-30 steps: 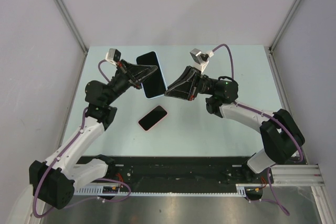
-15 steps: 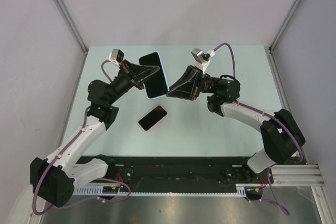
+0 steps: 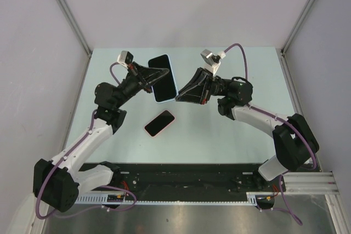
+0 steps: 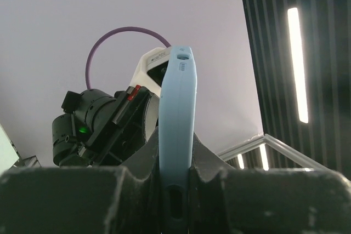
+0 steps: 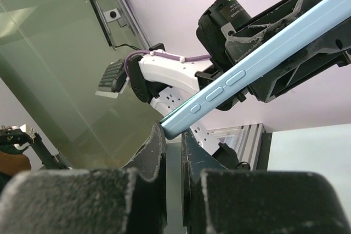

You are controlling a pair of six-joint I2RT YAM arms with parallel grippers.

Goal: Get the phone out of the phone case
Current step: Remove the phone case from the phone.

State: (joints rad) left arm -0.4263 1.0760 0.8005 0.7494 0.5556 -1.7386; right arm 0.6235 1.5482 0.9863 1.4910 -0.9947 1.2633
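The left pincer point(image 3: 152, 79) is closed on the light-blue phone case point(image 3: 163, 78) and holds it clear above the surface point(image 3: 247, 69). In the left wrist view the case point(image 4: 175, 135) stands edge-on and upright between the two fingers point(image 4: 140, 168), which bear on its front and back faces. From above, a dark face fills the blue rim, so the phone point(image 3: 162, 80) is judged to sit in the case, not yet separated. The right pincer point(image 3: 176, 98) has its jaws drawn almost together and meets the lower corner of the case, on the side opposite the left pincer's grip. In the right wrist view that corner point(image 5: 168, 130) rests at the tips of the right pincer point(image 5: 173, 142). Whether the tips pinch the case lip or only press against it cannot be told. A pink-rimmed handset point(image 3: 159, 123) lies flat on the surface below both pincers, well apart from them and untouched. Its part in the task cannot be determined. Progress: the cased phone is lifted and both pincers are engaged with it. Remaining: peel the case corner away from the phone, free the phone body and separate the two parts.
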